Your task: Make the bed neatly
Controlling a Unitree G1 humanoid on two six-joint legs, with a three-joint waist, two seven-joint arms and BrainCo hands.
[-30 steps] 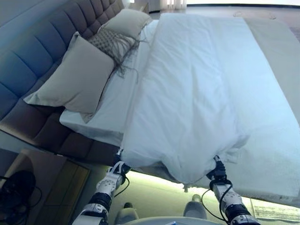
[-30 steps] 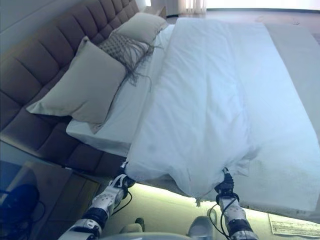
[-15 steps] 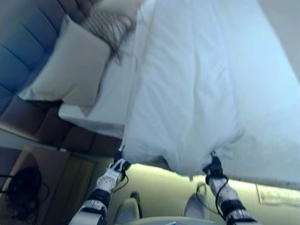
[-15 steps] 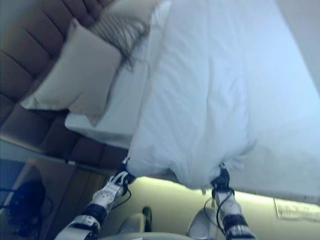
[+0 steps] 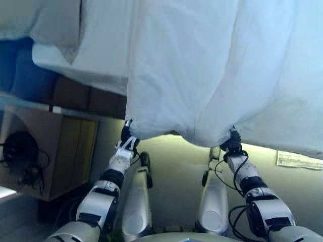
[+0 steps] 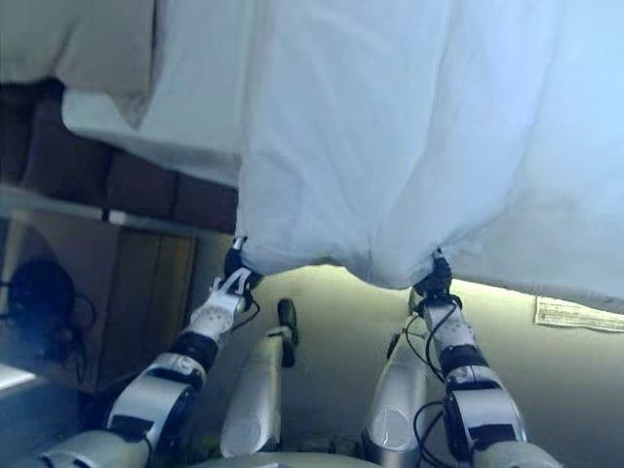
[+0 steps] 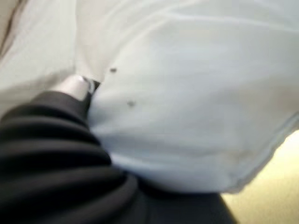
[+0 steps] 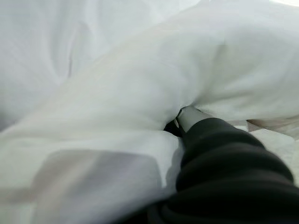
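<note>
A white duvet (image 5: 212, 65) covers the bed, and its near edge hangs over the bed's side towards me. My left hand (image 5: 126, 141) grips the duvet's hem at its left corner. My right hand (image 5: 232, 146) grips the hem further right, and the cloth sags between the two hands. In the left wrist view a silver finger (image 7: 74, 86) is pressed into the duvet (image 7: 187, 102). In the right wrist view a finger (image 8: 189, 116) is buried in folds of the duvet (image 8: 117, 93). Only the fingertips of both hands are hidden by cloth.
A beige pillow (image 5: 50, 20) lies on the white sheet (image 5: 101, 45) at the upper left. The dark padded bed base (image 5: 75, 93) runs below it. A wooden nightstand (image 5: 60, 151) with a black object (image 5: 17, 151) stands at the left. A paper (image 5: 298, 160) lies on the floor at the right.
The camera has tilted down, so the whole scene has shifted up. Both hands still hold the duvet's hem, which now sits higher in view and hangs over the bed's side.
</note>
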